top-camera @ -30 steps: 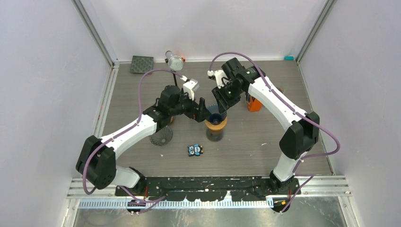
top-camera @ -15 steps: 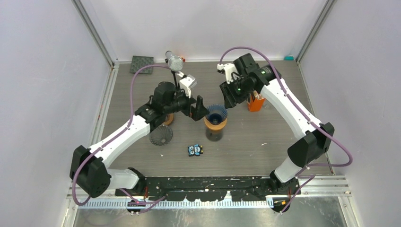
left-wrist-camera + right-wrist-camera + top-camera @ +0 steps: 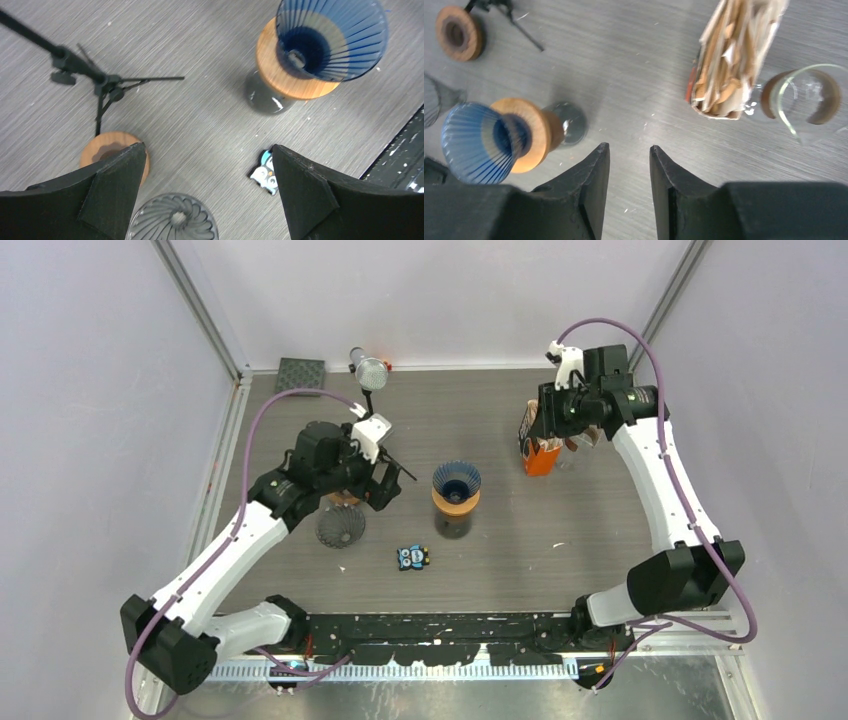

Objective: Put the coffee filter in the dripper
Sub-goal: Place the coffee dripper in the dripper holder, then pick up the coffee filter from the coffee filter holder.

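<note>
The blue ribbed dripper [image 3: 456,481] [image 3: 332,37] [image 3: 474,142] sits on a wooden collar atop a dark glass carafe at the table's middle. Brown paper coffee filters [image 3: 736,55] stand bunched in an orange holder [image 3: 540,458] to its right. My left gripper [image 3: 385,483] [image 3: 206,148] hangs left of the dripper, open wide, with nothing between its jaws. My right gripper [image 3: 541,418] [image 3: 629,147] hovers over the table beside the filter holder. Its fingers stand a narrow gap apart and hold nothing.
A clear grey dripper [image 3: 340,528] [image 3: 172,220] and a wooden ring [image 3: 107,147] lie under my left gripper. An owl toy [image 3: 412,558] lies in front. A microphone stand [image 3: 372,370] and black mat [image 3: 300,375] are at the back. A glass cup [image 3: 809,95] stands beside the filters.
Both grippers have drawn away from the dripper. The left moved back to the left and opened wider. The right swung up to the back right, over the filter holder.
</note>
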